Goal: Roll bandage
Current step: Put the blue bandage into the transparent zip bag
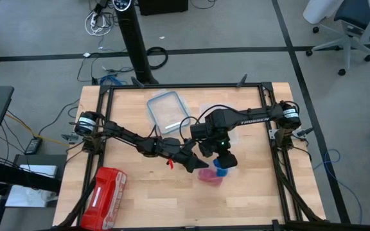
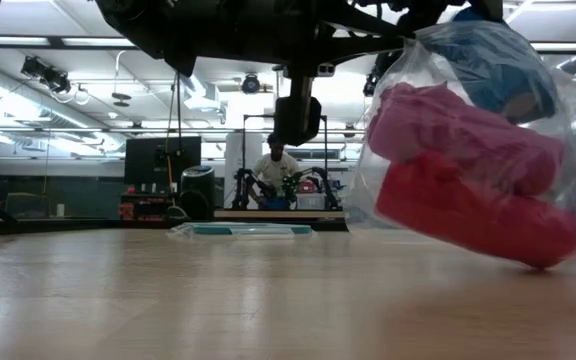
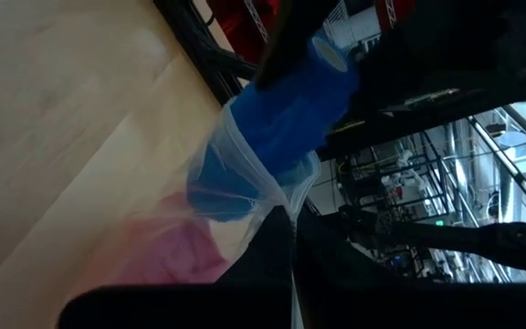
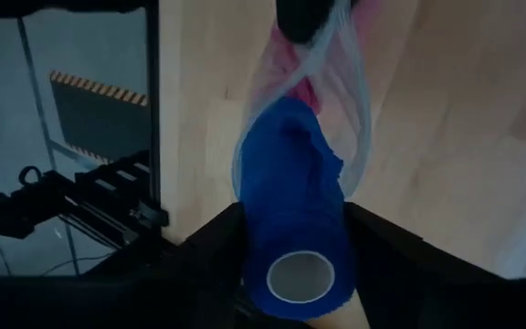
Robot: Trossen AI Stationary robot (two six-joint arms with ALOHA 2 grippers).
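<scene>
The bandage [image 4: 290, 183] is a stubby bright blue roll; it also shows in the left wrist view [image 3: 286, 119]. Its lower half sticks into the mouth of a clear plastic bag [image 2: 468, 150] that holds pink-red rolls [image 2: 468, 205]. My right gripper [image 4: 292, 208] is above the bag [image 1: 211, 176], with the roll filling the gap between its fingers. My left gripper [image 3: 286, 215] reaches in from the table's left [image 1: 196, 165] and is shut on the bag's rim. The bag's bottom rests on the table. My left gripper pinches the edge of the bag's mouth [image 3: 277, 194] between its shut fingers, coming nearly level from the table's left. The film runs taut to the fingers. The bag hangs tilted below them, its bottom corner [image 2: 540, 262] on the table. My right gripper has one finger against each round side of the bandage [image 4: 249, 239], near the end with the pale core [image 4: 301, 277]. The fingers slant down from above and lie along the roll. The roll is clear of the table, its far end inside the bag's mouth.
A clear shallow lid [image 1: 166, 110] lies at the far middle of the table. A red plastic-wrapped pack [image 1: 106, 196] sits at the near left corner. A black frame rail [image 1: 185, 86] borders the table. A person [image 2: 276, 165] sits far behind it.
</scene>
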